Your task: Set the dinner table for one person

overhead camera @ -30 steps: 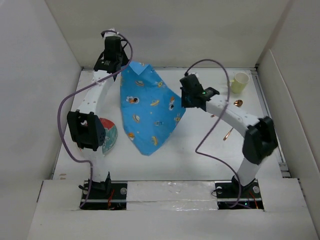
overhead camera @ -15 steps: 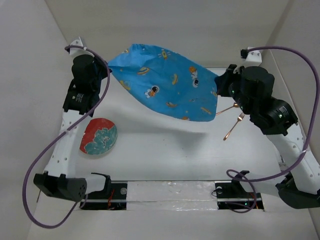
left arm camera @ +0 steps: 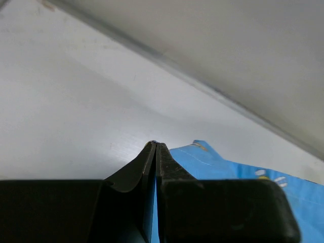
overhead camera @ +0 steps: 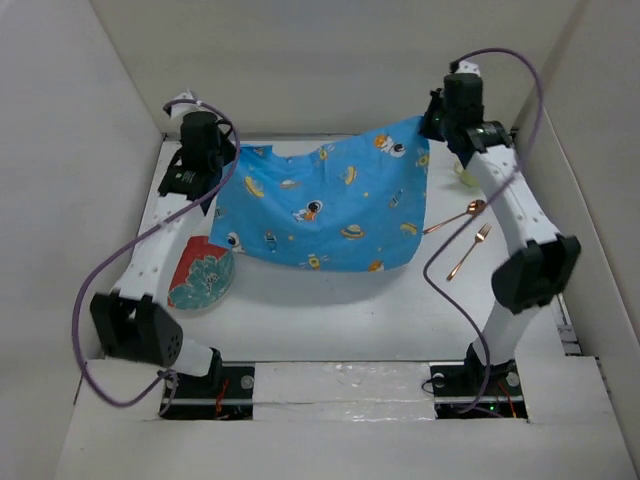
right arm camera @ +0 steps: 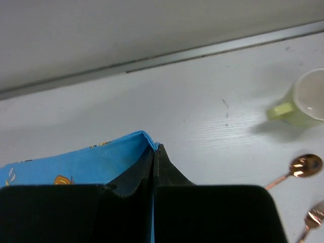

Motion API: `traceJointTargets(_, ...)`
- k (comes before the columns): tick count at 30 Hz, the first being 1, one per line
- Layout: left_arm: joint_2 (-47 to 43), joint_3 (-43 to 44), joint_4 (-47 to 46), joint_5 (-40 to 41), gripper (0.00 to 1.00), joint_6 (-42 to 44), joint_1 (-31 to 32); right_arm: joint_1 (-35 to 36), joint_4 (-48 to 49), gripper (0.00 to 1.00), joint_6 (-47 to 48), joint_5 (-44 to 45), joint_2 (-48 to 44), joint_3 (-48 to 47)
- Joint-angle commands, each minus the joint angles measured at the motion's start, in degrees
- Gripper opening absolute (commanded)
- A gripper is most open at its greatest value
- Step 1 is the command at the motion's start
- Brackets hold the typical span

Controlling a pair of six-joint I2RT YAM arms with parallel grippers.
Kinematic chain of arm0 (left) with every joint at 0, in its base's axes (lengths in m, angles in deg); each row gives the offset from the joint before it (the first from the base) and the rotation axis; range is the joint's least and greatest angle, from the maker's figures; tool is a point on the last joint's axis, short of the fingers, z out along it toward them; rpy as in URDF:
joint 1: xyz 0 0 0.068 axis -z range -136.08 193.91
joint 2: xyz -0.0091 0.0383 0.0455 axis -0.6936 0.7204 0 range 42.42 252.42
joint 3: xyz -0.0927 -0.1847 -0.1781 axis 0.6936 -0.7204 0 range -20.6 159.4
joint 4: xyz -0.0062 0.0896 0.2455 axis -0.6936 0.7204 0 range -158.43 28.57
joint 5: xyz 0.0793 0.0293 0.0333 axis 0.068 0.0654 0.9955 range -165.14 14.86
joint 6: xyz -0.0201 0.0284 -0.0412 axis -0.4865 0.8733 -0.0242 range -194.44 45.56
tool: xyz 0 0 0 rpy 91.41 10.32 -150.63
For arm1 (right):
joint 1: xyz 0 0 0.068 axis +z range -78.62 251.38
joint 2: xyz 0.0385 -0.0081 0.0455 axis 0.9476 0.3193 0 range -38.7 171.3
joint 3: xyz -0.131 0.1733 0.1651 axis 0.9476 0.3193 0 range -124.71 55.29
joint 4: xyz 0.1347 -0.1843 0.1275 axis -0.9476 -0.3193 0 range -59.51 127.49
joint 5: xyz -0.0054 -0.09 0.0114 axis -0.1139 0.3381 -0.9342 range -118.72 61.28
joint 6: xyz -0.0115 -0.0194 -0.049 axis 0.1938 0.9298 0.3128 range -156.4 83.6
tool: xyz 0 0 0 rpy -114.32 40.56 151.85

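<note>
The dinner table [overhead camera: 330, 320] lay beneath the placemat [overhead camera: 320, 205] I held stretched between both pincers.
My left pincer [left arm camera: 155, 147] was clamped on the cloth's far-left corner and my right pincer [right arm camera: 154, 148] on its far-right corner. Its long axis ran left to right, and the loose edge drooped toward me. The table's bare middle was below and nearer me, about equally close to either arm, between the plate [overhead camera: 203, 278] on the left and the spoon [overhead camera: 455, 217] and fork [overhead camera: 470, 250] on the right.

placemat [overhead camera: 325, 205]: blue, astronaut-planet print | plate [overhead camera: 203, 277]: red-teal floral | mug [right arm camera: 308, 97]: pale yellow-green | spoon [overhead camera: 455, 217], fork [overhead camera: 468, 250]: copper | dinner table [overhead camera: 330, 320]: plain white
</note>
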Motion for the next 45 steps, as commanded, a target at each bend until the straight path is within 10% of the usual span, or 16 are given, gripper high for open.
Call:
traceJointTargets(1, 10.14, 2.45, -1.95, -2.28, 0.0, -1.71, -0.3, -1.3, 3.6, 0.0, -0.09, -7.45, 11.83, -5.35)
traceJointTargets(9, 35.11, 19.75, 5.16, 0.17, 0.02, 0.13, -0.3, -3.94, -4.67, 0.11, -1.5, -11.16, 35.48, -28.21)
traceJointTargets(12, 38.72, 22.84, 8.15, -1.04, 0.43, 0.49, -2.22, -4.99, -6.94, 0.51, -1.23, -14.67, 38.92, -33.58)
traceJointTargets(16, 34.19, 18.91, 7.38, -1.84, 0.82, 0.92, -3.82, -4.99, -6.87, 0.62, -0.54, -14.41, 33.5, -26.33)
traceJointTargets(19, 26.64, 11.71, 4.13, -0.7, 0.76, 3.03, -3.82, -2.89, -0.64, 0.59, 0.52, -13.71, 21.82, -9.73)
traceJointTargets(23, 17.21, -0.24, 0.87, 1.05, 0.37, 5.58, -1.72, 0.45, 9.02, 0.0, -0.44, -12.65, 6.61, 14.18)
traceJointTargets(24, 15.72, -4.53, 0.87, 2.54, 0.18, 6.28, -0.93, 0.46, 9.74, 0.0, -0.88, -12.91, 4.23, 18.22)
traceJointTargets(27, 10.79, -12.79, 0.96, 0.73, 0.04, 5.68, -0.3, 2.91, 11.33, 0.0, -2.2, -13.8, -3.95, 32.12)
traceJointTargets(42, 4.45, -24.26, 2.08, -7.64, 0.0, 6.03, 2.51, 15.04, 6.69, 0.01, -4.83, -10.13, -8.99, 42.62)
traceJointTargets(45, 3.84, -26.87, 2.71, -8.25, 0.14, 5.24, 2.51, 14.52, 6.84, 0.21, -5.72, -9.56, -9.06, 44.71)
